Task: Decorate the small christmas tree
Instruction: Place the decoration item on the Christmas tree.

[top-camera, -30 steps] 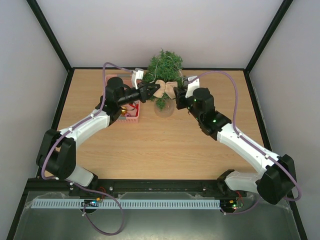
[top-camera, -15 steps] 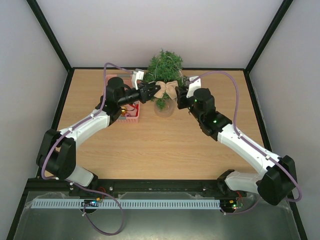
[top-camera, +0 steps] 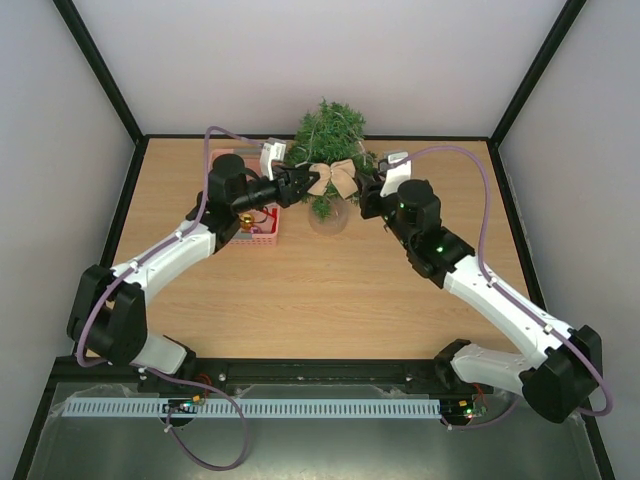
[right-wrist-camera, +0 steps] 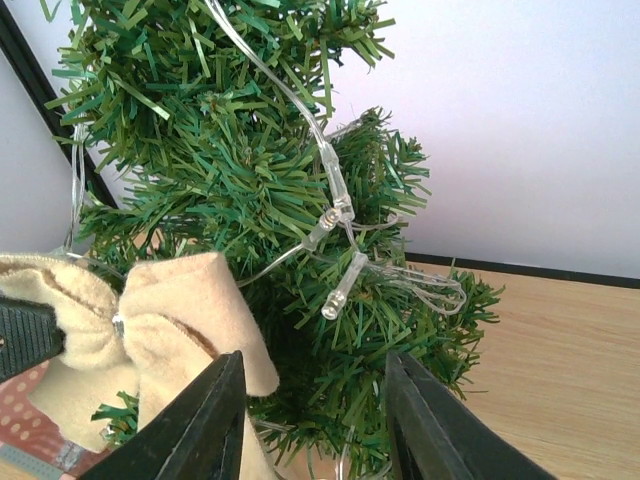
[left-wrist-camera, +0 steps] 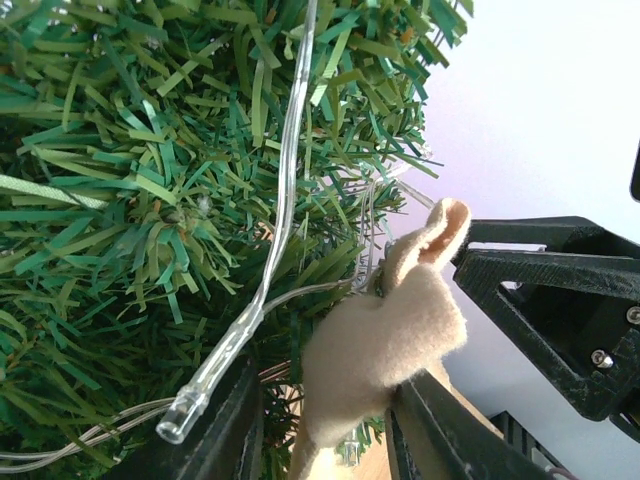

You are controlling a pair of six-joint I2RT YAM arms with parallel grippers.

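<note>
The small christmas tree (top-camera: pixel 328 140) stands at the back middle of the table, dark green, with a clear light string (left-wrist-camera: pixel 262 300) through its branches. A beige felt bow (top-camera: pixel 333 180) hangs on its front. My left gripper (top-camera: pixel 300 182) is at the bow's left end. In the left wrist view the bow (left-wrist-camera: pixel 385 345) sits between the parted fingers (left-wrist-camera: pixel 440 430), leaning on the right one and apart from the left one. My right gripper (top-camera: pixel 368 195) is open just right of the bow, with tree needles, part of the light string and the edge of the bow's right loop between its fingers (right-wrist-camera: pixel 205 420). The bow's (right-wrist-camera: pixel 170 320) right loop overlaps its left finger.
A pink basket (top-camera: pixel 262 228) holding ornaments stands left of the tree, under my left arm. The tree's round pale base (top-camera: pixel 328 218) rests on the wooden table (top-camera: pixel 330 290). Black-framed walls enclose the back and sides.
My left jaws have parted and let go of the bow, which stays on the tree. The right gripper has opened slightly, and its arm has shifted a little to the right.
</note>
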